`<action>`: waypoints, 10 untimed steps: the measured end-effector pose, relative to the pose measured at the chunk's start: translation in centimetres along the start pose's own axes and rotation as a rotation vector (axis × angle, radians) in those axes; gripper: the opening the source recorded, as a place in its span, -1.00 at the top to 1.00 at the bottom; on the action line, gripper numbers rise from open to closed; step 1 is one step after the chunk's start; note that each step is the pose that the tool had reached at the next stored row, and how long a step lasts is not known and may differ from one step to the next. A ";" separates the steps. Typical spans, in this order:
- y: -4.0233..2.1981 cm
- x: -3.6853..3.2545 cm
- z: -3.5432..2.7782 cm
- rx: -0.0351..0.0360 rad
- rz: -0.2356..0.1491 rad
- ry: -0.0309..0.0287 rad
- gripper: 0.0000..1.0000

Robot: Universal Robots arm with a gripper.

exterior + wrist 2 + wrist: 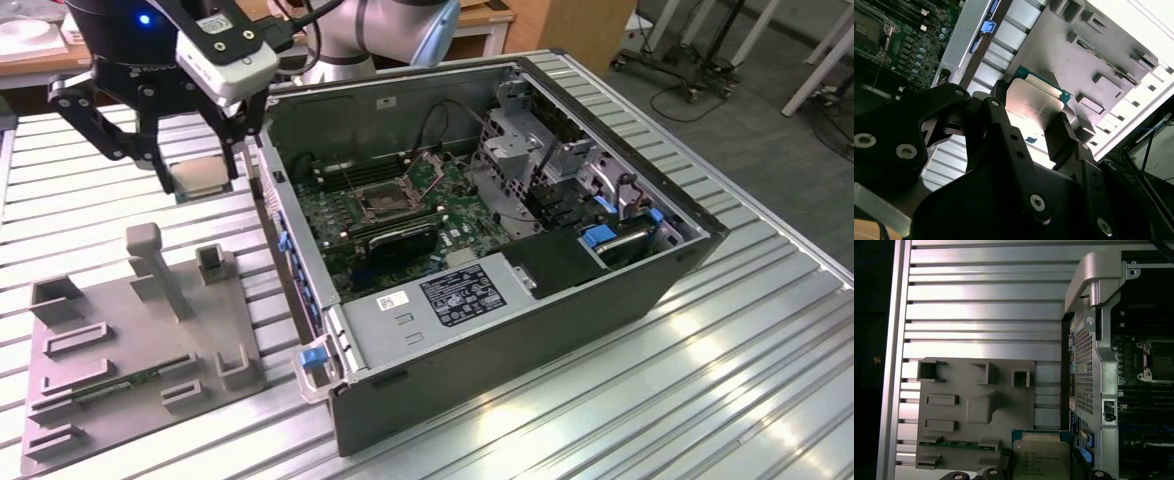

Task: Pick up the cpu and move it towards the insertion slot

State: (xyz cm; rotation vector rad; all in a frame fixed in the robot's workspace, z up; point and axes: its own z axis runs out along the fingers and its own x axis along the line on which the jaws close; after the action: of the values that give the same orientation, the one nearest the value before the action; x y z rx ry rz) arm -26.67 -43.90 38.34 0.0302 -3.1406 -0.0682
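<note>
The cpu (pixel 203 180) is a small square chip with a silvery top. It hangs above the slatted table between the black fingers of my gripper (pixel 202 172), which is shut on it. This is just off the open computer case, on the exterior view's left. Both wrist views show the cpu (pixel 1035 100) (pixel 1041 460) clamped at its two edges by the gripper (pixel 1031 114) (pixel 1040 466). The insertion slot (pixel 382 201) is a dark square socket with a metal frame on the green board inside the case. It is also in both wrist views as the insertion slot (pixel 1160 360) (pixel 864 31), apart from the chip.
A grey fixture plate (pixel 120 340) (pixel 974 410) with posts and pockets lies on the table below the gripper. A green circuit strip (pixel 961 444) sits in it. The case's wall (pixel 287 250) stands between the chip and the socket. A drive cage (pixel 534 150) rises inside the case.
</note>
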 end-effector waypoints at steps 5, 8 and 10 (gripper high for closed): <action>-0.01 -0.67 0.00 -0.0002 0.000 0.0000 -0.09; -0.01 -0.70 0.00 -0.0002 0.000 0.0000 -0.09; -0.01 -0.70 0.00 -0.0002 0.000 0.0000 -0.09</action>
State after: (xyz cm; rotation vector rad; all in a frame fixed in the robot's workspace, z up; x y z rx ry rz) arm -25.97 -43.90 38.35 0.0301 -3.1406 -0.0684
